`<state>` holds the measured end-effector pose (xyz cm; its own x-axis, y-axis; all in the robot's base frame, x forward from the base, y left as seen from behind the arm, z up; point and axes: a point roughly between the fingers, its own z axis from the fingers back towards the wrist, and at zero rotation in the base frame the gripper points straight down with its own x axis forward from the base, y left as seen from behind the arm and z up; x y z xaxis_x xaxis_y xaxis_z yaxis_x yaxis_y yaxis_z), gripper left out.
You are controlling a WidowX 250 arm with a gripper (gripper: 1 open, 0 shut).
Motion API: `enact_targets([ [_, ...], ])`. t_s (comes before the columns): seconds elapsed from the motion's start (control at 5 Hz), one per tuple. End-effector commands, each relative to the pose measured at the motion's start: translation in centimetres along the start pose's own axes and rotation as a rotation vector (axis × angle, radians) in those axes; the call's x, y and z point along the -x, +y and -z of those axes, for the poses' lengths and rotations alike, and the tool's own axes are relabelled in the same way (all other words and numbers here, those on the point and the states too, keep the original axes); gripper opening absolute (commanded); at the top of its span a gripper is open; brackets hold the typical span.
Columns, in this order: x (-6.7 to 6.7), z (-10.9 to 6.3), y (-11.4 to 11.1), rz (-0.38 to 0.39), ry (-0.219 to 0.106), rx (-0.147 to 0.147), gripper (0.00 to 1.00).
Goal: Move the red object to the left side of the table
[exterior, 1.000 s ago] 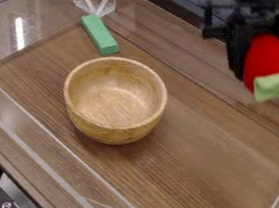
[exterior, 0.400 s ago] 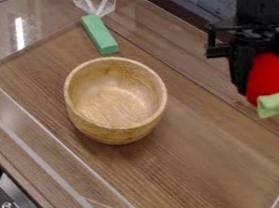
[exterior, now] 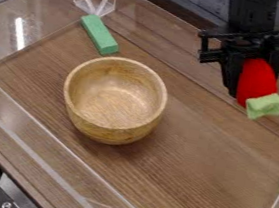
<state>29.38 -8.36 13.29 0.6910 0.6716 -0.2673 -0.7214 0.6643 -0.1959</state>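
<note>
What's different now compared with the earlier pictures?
The gripper, holding the red toy, has moved down and toward the left of the picture. Nothing was newly grasped or let go. The wooden bowl and green block stayed put.

The robot's black arm [exterior: 248,12] reaches in from the top edge of the view, right of centre, and points downward. Below it, the jaws [exterior: 250,70] are black too, with jointed linkages spreading out to either side before the fingers [exterior: 233,74] turn down. The jaws are closed in a grip, at the right part of the view. Only the lower end of the arm is in view; the rest is cut off by the top edge.
</note>
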Motion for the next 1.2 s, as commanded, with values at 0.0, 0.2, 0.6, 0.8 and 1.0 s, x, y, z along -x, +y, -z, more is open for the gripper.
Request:
enact_targets([
  [0.0,-0.2,-3.0,0.3,-0.007,-0.038,0.072,0.00],
  [0.2,-0.8,-4.9,1.6,-0.033,-0.054,0.104,0.00],
  [0.6,-0.3,-5.5,2.1,0.026,-0.070,0.076,0.00],
  [0.8,0.3,-4.1,1.9,0.081,-0.072,0.049,0.00],
  [1.0,0.6,-3.3,2.2,0.118,-0.077,0.030,0.00],
])
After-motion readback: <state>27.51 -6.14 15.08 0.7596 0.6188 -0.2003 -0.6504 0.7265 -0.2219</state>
